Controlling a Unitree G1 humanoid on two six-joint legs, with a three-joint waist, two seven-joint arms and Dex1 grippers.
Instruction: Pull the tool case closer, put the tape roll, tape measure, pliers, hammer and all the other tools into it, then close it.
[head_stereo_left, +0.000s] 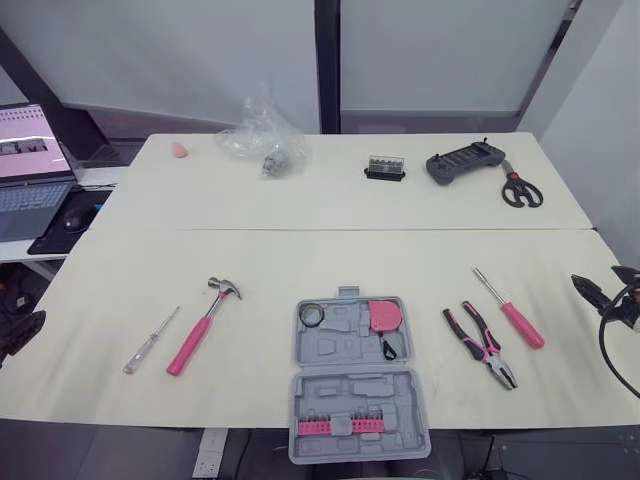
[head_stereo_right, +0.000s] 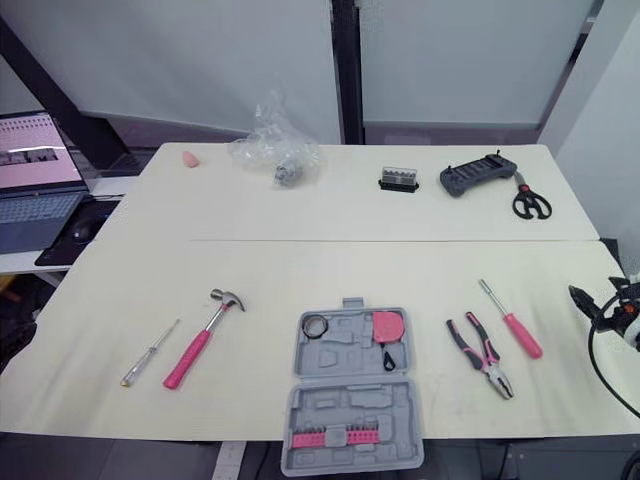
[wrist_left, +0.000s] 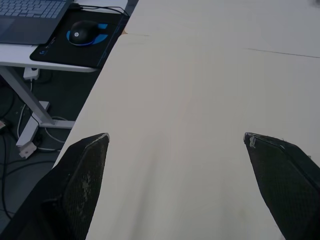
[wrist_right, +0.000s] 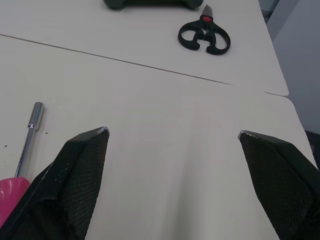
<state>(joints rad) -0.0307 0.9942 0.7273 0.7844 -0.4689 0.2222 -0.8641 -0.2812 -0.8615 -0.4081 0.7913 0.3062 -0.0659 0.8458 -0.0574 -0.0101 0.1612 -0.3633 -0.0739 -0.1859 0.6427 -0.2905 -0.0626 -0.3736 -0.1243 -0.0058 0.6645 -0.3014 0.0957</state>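
Tool case (head_stereo_left: 345, 392) open at the table's (head_stereo_left: 250, 260) near edge.
Head view: it sits centred, long axis running away from the robot; hammer (head_stereo_left: 200, 330) lies to its left, head pointing away. Left wrist view: left gripper (wrist_left: 175, 137) spread wide. Right wrist view: right gripper (wrist_right: 172, 132) likewise.

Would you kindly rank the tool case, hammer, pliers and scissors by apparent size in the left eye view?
1. tool case, clearly largest.
2. hammer and pliers, about alike in length, so unranked.
3. scissors, smallest-looking, though they lie farther back, which may shrink them.
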